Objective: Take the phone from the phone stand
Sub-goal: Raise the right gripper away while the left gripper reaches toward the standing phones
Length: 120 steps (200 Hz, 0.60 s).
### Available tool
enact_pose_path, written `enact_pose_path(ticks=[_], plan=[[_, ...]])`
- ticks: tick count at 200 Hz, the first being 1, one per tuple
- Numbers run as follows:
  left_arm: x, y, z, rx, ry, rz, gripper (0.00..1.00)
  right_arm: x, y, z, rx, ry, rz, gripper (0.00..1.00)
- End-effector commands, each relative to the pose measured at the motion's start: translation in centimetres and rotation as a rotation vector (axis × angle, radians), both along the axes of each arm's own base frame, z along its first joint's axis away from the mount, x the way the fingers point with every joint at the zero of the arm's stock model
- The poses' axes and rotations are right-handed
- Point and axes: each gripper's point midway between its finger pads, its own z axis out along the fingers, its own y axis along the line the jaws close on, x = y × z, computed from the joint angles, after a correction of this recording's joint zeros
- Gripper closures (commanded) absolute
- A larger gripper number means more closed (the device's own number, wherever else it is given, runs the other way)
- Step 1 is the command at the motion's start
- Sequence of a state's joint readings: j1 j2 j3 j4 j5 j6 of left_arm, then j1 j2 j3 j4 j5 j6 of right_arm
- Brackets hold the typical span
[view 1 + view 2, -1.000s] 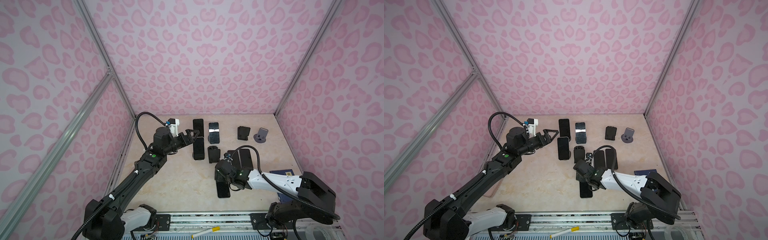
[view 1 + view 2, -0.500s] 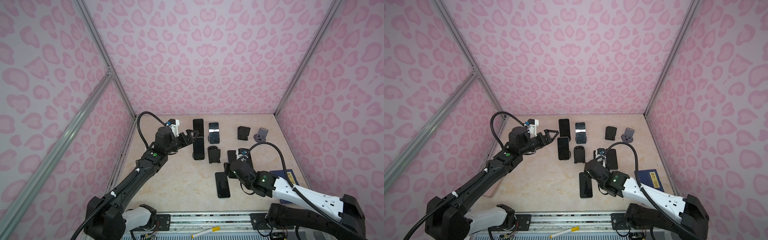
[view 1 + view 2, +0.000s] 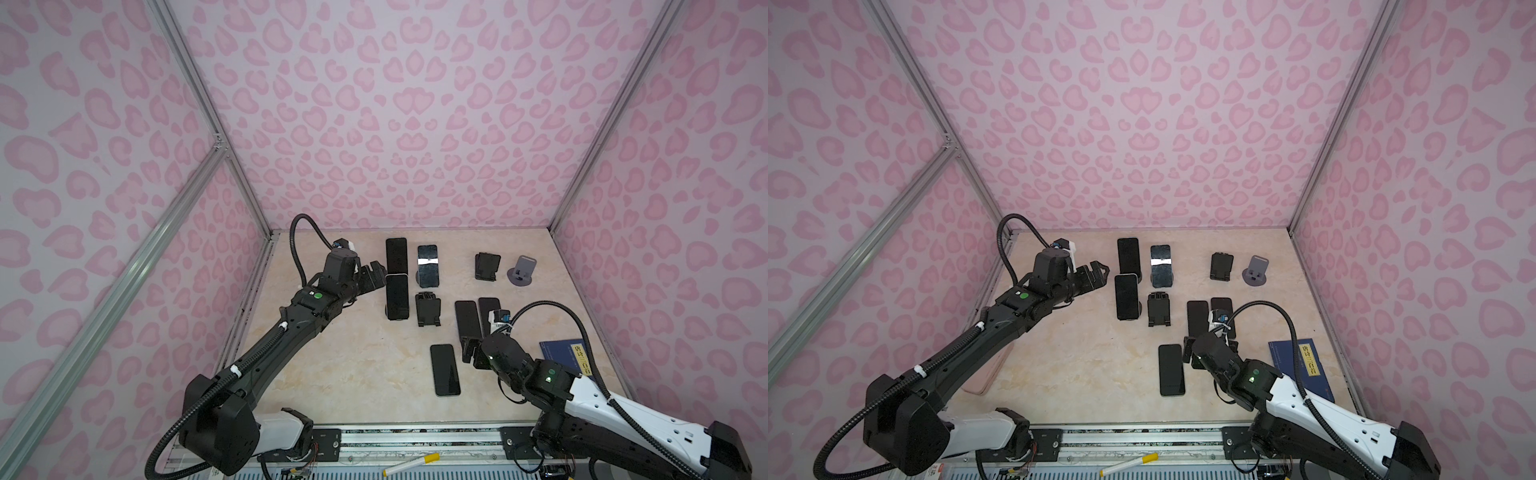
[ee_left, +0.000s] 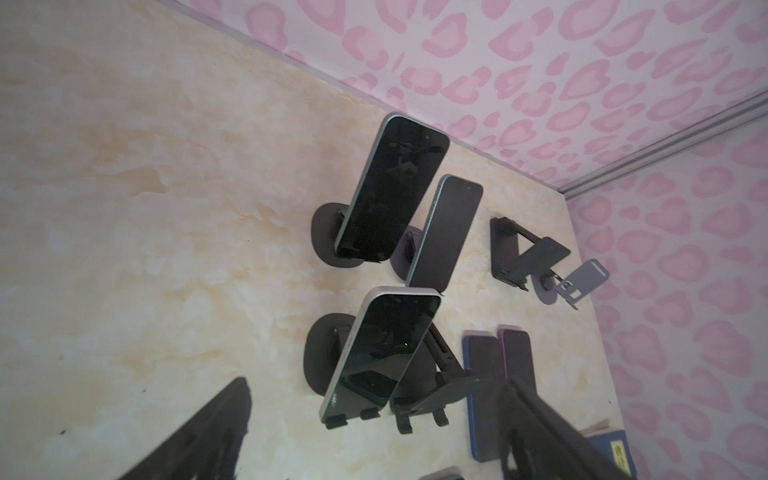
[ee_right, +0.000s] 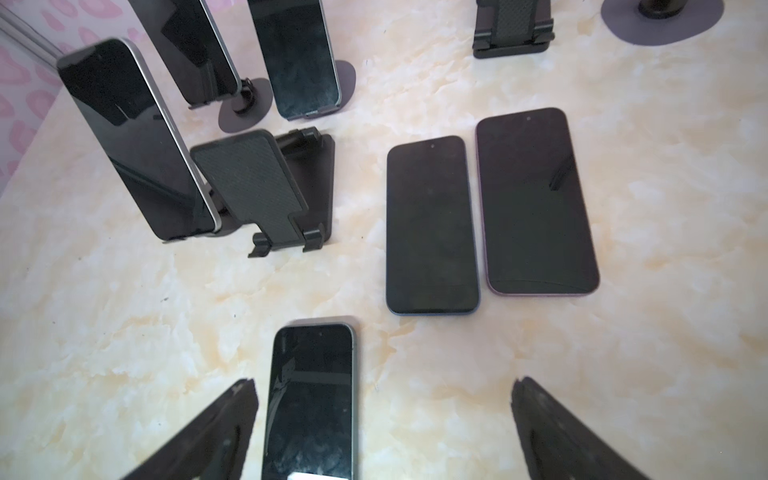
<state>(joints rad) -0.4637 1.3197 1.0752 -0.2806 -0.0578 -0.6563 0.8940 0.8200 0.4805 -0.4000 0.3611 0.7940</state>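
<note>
Pink walls [image 3: 415, 124] printed with heart-like blotches, joined by aluminium rails [image 3: 218, 143], box in a beige marbled tabletop [image 3: 353, 365]. The black left arm [image 3: 291, 328] reaches toward the back left. The white-shelled right arm [image 3: 602, 399] stretches in from the front right. A blue book [image 3: 559, 357] lies flat near the right wall.

The phone [image 4: 386, 353], dark-screened with a pale pink rim, leans upright on its black round-footed phone stand [image 4: 324, 353] in the back left part of the tabletop. It is just beside an empty black folding stand [image 3: 428, 309]. The left fingers [image 4: 208, 428] are spread wide near the phone, grasping nothing. The right fingers [image 5: 561, 436] are likewise released, just beside a flat phone [image 5: 311, 395] lying on the tabletop.
</note>
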Motion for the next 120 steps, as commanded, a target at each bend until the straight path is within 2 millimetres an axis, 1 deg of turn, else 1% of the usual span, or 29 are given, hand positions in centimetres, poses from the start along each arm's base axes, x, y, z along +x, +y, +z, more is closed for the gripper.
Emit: enact_pose_path(ticks=[1, 15, 34, 51, 66, 72, 92, 106, 120], plan=[[0.1, 1.9, 1.0, 0.135, -0.062, 0.084, 0.04, -0.1, 0.1, -0.2, -0.010, -0.008, 0.043, 0.02], [-0.3, 1.5, 2.5, 0.167, -0.112, 0.083, 0.04, 0.5, -0.6, 0.4, -0.009, -0.031, 0.027, 0.02], [-1.0, 0.9, 4.1, 0.187, -0.156, 0.077, 0.05, 1.9, -1.7, 2.1, -0.002, -0.087, 0.004, 0.02], [-1.6, 0.3, 4.7, 0.204, -0.177, 0.070, 0.05, 3.4, -2.8, 3.7, 0.010, -0.143, -0.019, 0.02], [-2.2, -0.7, 4.5, 0.233, -0.181, 0.036, 0.06, 4.5, -3.9, 4.0, 0.032, -0.175, -0.064, 0.02], [-2.4, -1.1, 4.2, 0.251, -0.174, 0.027, 0.07, 4.9, -4.2, 3.6, 0.047, -0.178, -0.081, 0.02], [-2.4, -1.7, 3.0, 0.321, -0.140, 0.020, 0.06, 5.6, -4.5, 2.5, 0.088, -0.178, -0.092, 0.02], [-2.1, -1.8, 2.2, 0.340, -0.104, 0.040, 0.06, 6.2, -4.8, 2.3, 0.075, -0.189, -0.105, 0.02], [-1.9, -2.2, 1.5, 0.345, -0.077, 0.045, 0.04, 6.7, -4.8, 2.5, 0.064, -0.212, -0.100, 0.02]])
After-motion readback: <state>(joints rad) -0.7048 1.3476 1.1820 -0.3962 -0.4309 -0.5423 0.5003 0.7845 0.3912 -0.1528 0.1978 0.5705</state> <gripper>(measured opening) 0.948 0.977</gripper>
